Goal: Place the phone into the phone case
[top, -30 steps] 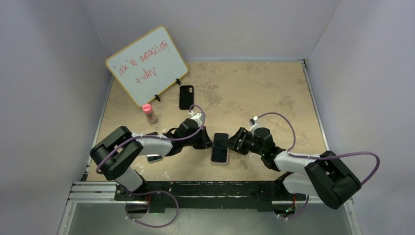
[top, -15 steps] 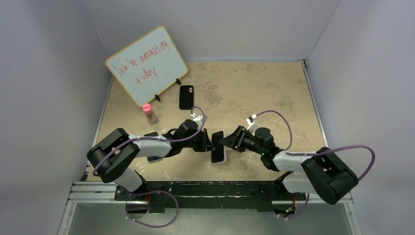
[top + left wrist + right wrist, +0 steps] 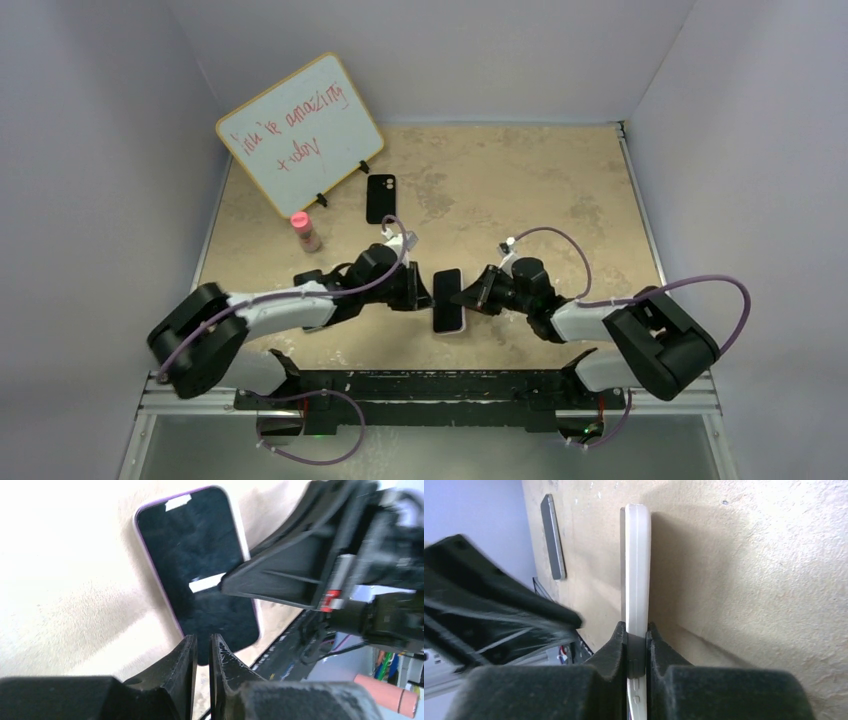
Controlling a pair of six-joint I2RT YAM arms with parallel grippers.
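While the right tool (image 3: 636, 630) is clamped on one side of the slim, glossy black-screened phone with a silvery-white rim (image 3: 448, 300), that phone is near the front of the tan table (image 3: 520, 190), between the two arms. Its screen faces the left tool (image 3: 202, 642), whose fingers stand almost together with a thin slit between them, right at the phone's edge; whether they pinch it I cannot tell. The flat matte black phone case (image 3: 380, 198) lies well apart, farther back, near a white board with red writing (image 3: 300, 130) and a small pink-capped bottle (image 3: 306, 232).
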